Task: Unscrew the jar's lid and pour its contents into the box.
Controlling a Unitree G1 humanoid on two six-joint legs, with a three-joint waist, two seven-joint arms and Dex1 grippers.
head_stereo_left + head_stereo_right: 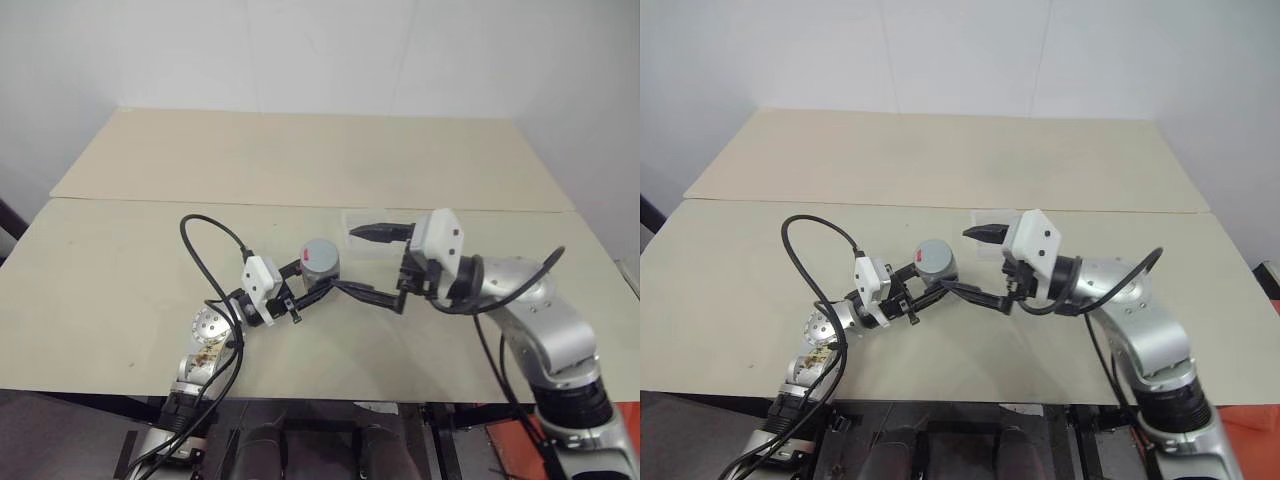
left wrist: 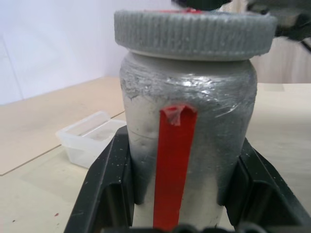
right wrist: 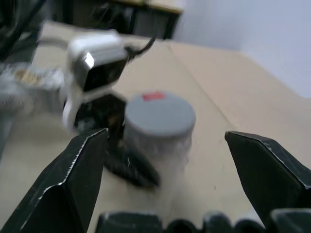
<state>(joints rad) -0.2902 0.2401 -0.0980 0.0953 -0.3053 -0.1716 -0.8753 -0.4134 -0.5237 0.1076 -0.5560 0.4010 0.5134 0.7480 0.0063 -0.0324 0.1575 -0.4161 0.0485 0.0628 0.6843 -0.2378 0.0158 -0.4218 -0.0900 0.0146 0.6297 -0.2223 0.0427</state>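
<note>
The left pincer clamps the jar upright mid-worktop, grey lid seemingly screwed on. The right pincer gapes wide at its 3 o'clock; the box sits behind. Unscrewing comes next: close on the lid and twist.

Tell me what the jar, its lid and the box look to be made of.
The jar: probably glass or plastic; its body is wrapped in crinkled, glossy, silvery film, with a red strip down the side.
The lid: matte grey, likely plastic, with fine moulded ridges around its edge.
The box: clear, slightly frosted plastic; the table shows through its thin walls.
</note>
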